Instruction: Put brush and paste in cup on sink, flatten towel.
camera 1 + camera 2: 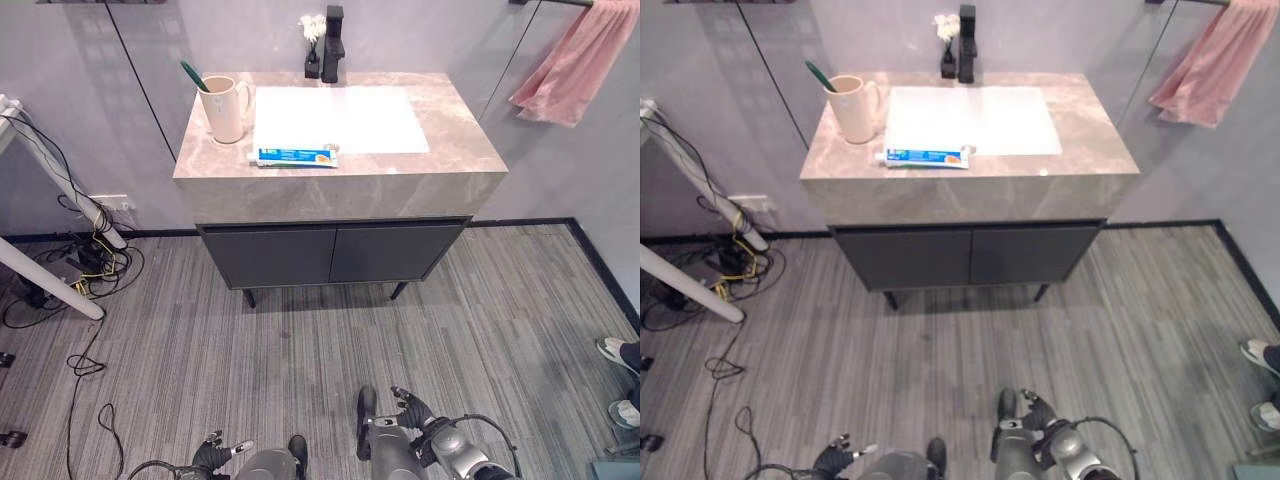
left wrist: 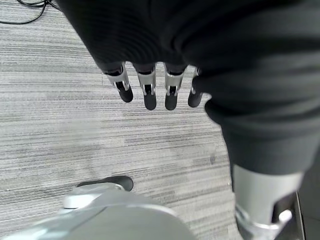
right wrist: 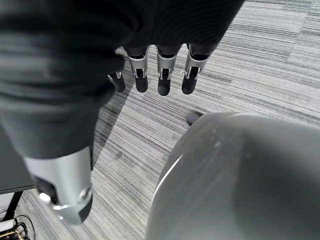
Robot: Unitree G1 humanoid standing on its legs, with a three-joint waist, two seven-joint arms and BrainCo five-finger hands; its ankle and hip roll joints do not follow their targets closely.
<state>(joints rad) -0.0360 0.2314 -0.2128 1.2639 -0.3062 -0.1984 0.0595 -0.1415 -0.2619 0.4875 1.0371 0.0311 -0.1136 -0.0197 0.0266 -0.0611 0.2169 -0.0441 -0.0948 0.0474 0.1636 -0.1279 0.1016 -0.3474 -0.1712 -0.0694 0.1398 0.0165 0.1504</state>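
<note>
Left hand [image 1: 222, 450] low over the grey striped floor [image 1: 300, 350], fingers [image 2: 149, 92] straight, hanging side by side with small gaps, gripping nothing. All task items lie well ahead of these fingertips, up on the vanity.

Cup [image 1: 225, 108]: beige, handled, upright on the left part of the marble counter [image 1: 455, 135], far beyond and above the left fingers. Green-handled brush [image 1: 193, 76] stands in it already, leaning left, head down inside the cup.

Paste [image 1: 293, 156]: blue-and-white tube lying flat along the counter's front edge, just right of the cup, touching the front rim of the white sink basin [image 1: 340, 118]. Not in the cup. It sits well ahead of both hands, roughly between their lines of reach.

Black faucet [image 1: 332, 45] behind the basin, small dark vase with white flowers [image 1: 313, 40] just beside it.

Right hand [image 1: 412, 410] low over the floor, fingers [image 3: 165, 75] likewise straight, close in a row, empty.

Towel [image 1: 570, 62]: pink, hanging bunched and creased from a bar on the back wall, far ahead and to the right of the right fingers.

A person's shoes [image 1: 622, 380] at the far right edge of the floor.
</note>
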